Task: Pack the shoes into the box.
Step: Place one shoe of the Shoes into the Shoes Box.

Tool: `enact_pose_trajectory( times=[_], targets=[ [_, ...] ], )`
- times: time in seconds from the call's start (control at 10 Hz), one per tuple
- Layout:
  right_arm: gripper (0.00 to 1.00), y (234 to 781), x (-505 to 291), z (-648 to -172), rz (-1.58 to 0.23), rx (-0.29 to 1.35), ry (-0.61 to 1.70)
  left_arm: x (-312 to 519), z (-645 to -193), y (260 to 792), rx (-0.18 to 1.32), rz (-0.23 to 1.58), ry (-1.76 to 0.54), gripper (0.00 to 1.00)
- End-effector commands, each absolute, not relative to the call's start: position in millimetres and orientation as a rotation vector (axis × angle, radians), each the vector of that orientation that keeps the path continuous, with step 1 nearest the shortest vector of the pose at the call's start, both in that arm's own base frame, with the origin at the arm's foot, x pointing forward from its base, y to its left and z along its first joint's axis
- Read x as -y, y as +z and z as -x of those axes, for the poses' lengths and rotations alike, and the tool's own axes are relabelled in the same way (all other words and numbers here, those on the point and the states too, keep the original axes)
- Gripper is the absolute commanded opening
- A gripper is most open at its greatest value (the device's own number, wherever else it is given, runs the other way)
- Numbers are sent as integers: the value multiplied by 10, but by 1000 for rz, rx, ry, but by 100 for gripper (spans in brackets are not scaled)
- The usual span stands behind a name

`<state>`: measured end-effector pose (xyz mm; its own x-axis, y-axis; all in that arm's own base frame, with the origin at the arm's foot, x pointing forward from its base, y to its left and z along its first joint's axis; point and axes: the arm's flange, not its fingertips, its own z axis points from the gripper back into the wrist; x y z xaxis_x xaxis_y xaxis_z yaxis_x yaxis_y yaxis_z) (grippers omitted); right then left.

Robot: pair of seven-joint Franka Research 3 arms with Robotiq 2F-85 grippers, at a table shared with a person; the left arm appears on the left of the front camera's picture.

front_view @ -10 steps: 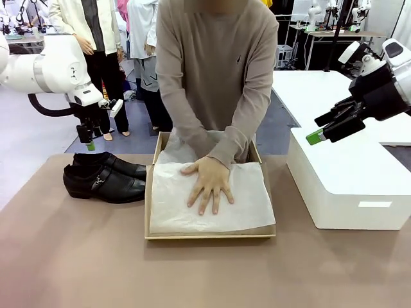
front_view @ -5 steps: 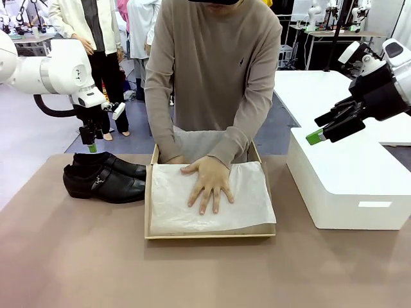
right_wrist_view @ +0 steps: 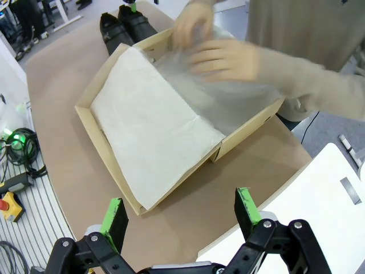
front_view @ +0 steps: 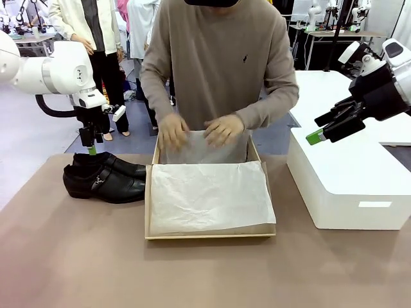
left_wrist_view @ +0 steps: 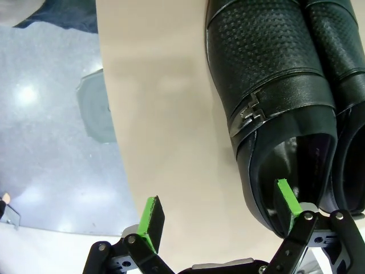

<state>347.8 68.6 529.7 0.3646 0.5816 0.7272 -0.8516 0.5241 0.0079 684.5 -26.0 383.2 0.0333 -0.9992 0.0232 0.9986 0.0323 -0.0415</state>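
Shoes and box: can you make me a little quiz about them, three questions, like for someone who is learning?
1. True or false: the shoes are already inside the box.
2. What lines the box? A) white paper B) a towel C) socks
3. Fill the gap: the left gripper hangs open right above the ____.

Key:
1. False. They sit on the table, beside the box.
2. A
3. shoes
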Motion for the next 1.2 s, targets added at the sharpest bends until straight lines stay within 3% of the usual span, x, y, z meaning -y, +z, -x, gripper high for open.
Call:
enact_pose_trajectory(
  times=[0.0,1.1],
  targets=[
    [100,5289,-680,-3507,-438,753,978,255,-6939,3825,-25,43,-1521,100],
    [100,5289,-680,-3507,-438,753,978,220,-7075,3523,-86,109,-1530,100]
  ],
)
